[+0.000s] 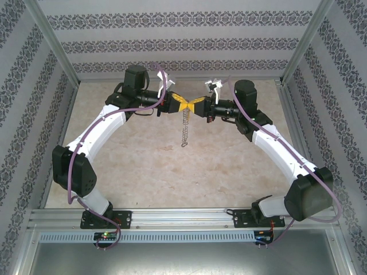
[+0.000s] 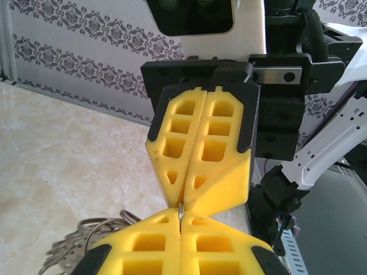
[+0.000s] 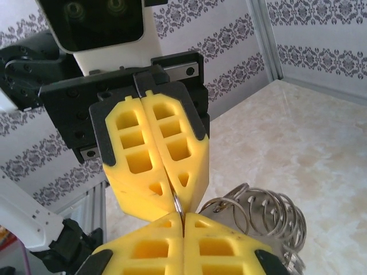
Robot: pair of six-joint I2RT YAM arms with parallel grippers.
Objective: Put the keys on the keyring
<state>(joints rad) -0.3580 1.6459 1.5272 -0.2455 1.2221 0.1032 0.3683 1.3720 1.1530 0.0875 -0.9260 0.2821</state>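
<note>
Marbled desk point(image 1: 143, 166) lying below the keyring point(image 1: 184, 129); left claw point(image 1: 181, 105) and right claw point(image 1: 194, 103) are both pinching its wire; I'm fearing uneven tugging dropping it.

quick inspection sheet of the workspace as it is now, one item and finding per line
surface: beige marbled table top, no marks seen
job's things: keyring hangs between the two grippers, silvery pieces dangling; cannot tell the key from those pieces
clutter: nothing seen
grippers: left gripper and right gripper tip to tip, jaws of both shut on the keyring's thin ring
cables: purple cables along both arms, apart from the keyring
surroundings: patterned walls, aluminium frame
</note>
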